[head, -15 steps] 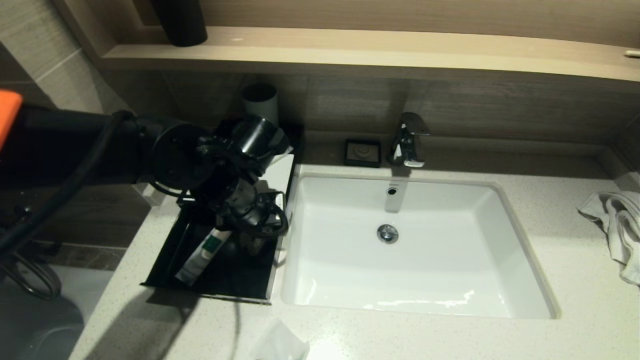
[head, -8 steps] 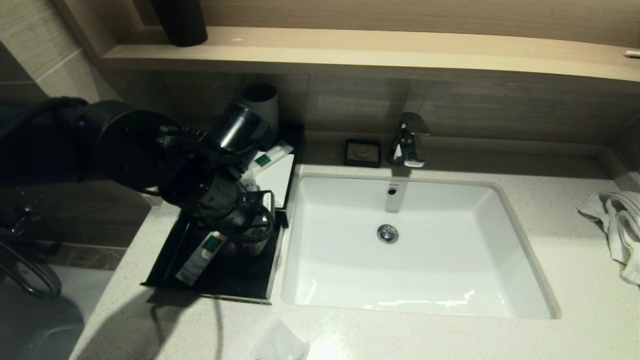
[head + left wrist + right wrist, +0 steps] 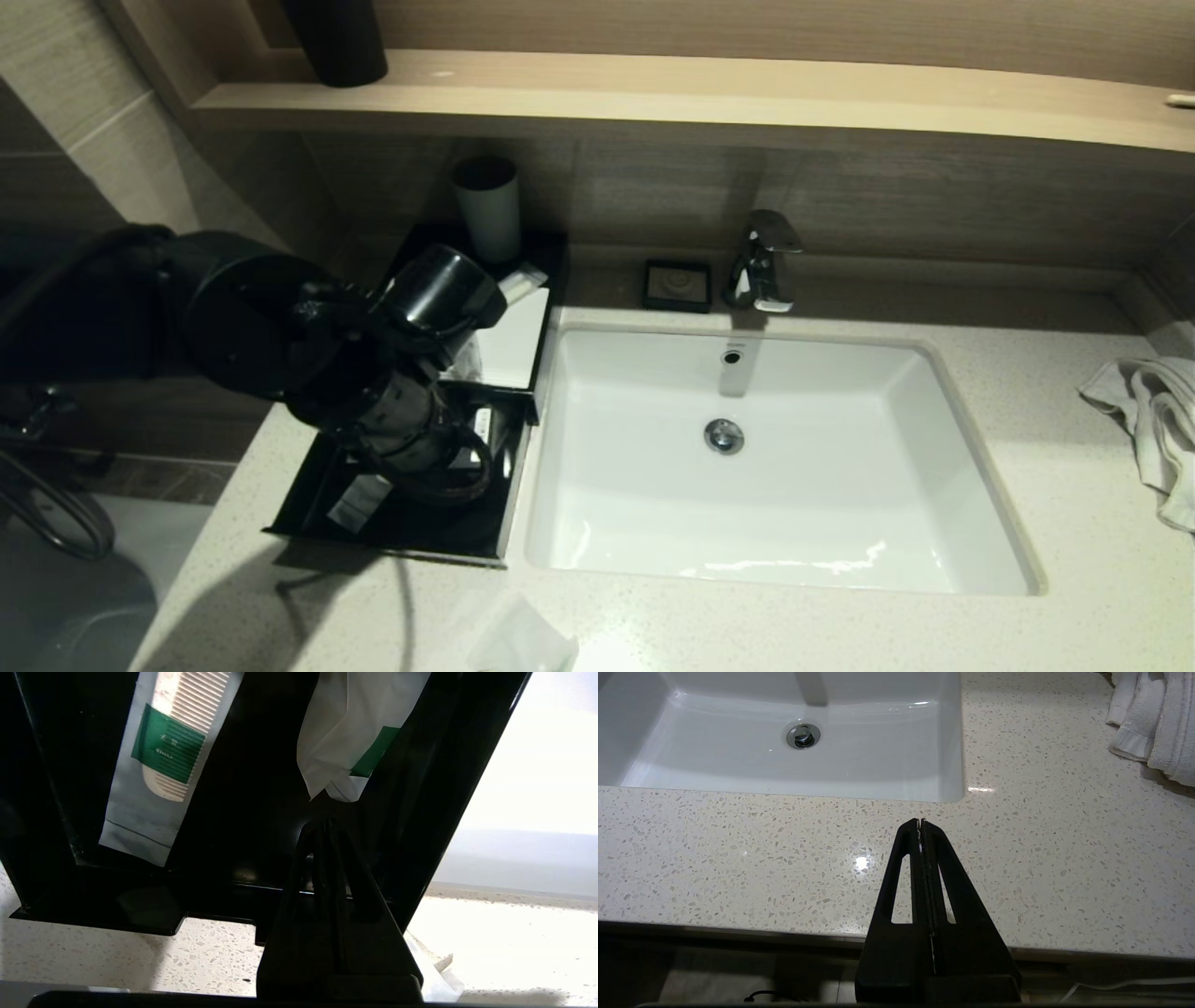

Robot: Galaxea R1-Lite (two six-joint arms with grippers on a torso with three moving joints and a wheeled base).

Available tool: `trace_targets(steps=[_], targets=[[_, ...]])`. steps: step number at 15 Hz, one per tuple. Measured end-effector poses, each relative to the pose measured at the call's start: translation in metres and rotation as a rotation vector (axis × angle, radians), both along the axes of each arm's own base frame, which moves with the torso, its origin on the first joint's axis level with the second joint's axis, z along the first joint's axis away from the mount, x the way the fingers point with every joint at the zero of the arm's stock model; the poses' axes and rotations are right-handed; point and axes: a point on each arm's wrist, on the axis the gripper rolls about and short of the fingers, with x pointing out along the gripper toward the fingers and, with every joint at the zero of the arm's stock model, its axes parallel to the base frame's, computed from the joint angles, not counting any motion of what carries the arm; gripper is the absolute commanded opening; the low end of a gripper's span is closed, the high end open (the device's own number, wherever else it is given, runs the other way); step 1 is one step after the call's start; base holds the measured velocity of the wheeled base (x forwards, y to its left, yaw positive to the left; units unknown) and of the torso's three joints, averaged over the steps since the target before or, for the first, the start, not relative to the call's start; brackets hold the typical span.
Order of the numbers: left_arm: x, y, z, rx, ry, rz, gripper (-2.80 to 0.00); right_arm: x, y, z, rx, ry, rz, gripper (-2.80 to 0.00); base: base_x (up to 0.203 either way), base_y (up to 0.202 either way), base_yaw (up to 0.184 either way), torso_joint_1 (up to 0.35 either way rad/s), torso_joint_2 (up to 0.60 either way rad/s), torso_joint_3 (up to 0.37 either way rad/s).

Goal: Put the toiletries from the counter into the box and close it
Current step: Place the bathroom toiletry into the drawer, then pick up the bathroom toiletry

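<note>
The black box (image 3: 537,322) stands left of the sink with its front drawer (image 3: 439,537) pulled out. In the left wrist view a comb packet with a green label (image 3: 159,765) and a soft white packet (image 3: 348,732) lie in the drawer. My left gripper (image 3: 324,823) is shut and empty, low over the drawer's front part, just short of the soft packet. Another green-labelled packet (image 3: 519,280) rests on the box's white top. A clear packet (image 3: 523,644) lies on the counter (image 3: 747,625) in front of the drawer. My right gripper (image 3: 920,822) is shut over the counter's front edge.
A grey cup (image 3: 487,207) stands on the back of the box. The white sink (image 3: 775,467), the faucet (image 3: 764,261) and a small black soap dish (image 3: 677,285) lie to the right. A white towel (image 3: 1153,420) sits at the far right. A wooden shelf (image 3: 653,93) overhangs the back.
My left arm has drawn back toward the drawer's front and now covers most of the comb packet in the head view. The packet on the box top has come into sight.
</note>
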Motion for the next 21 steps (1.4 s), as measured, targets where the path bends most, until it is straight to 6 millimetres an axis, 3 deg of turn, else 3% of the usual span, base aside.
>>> trace_targets(steps=[7, 14, 18, 21], targets=[[0.016, -0.009, -0.018, 0.024, 0.029, 0.000, -2.80, 0.000, 0.000, 0.000, 0.000, 0.000, -0.001, -2.80, 0.000, 0.000, 0.000, 0.000, 0.00, 0.000], [0.030, -0.015, -0.010, -0.009, -0.014, 0.014, -2.80, 0.000, 0.000, 0.000, 0.000, 0.000, -0.001, -2.80, 0.000, 0.000, 0.000, 0.000, 0.00, 0.000], [0.020, -0.008, 0.003, -0.010, -0.036, 0.018, -2.80, 0.000, 0.000, 0.000, 0.000, 0.000, 0.000, -2.80, 0.000, 0.000, 0.000, 0.000, 0.00, 0.000], [0.001, 0.004, 0.022, -0.021, -0.055, 0.017, -2.80, 0.000, 0.000, 0.000, 0.000, 0.000, -0.001, -2.80, 0.000, 0.000, 0.000, 0.000, 0.00, 0.000]])
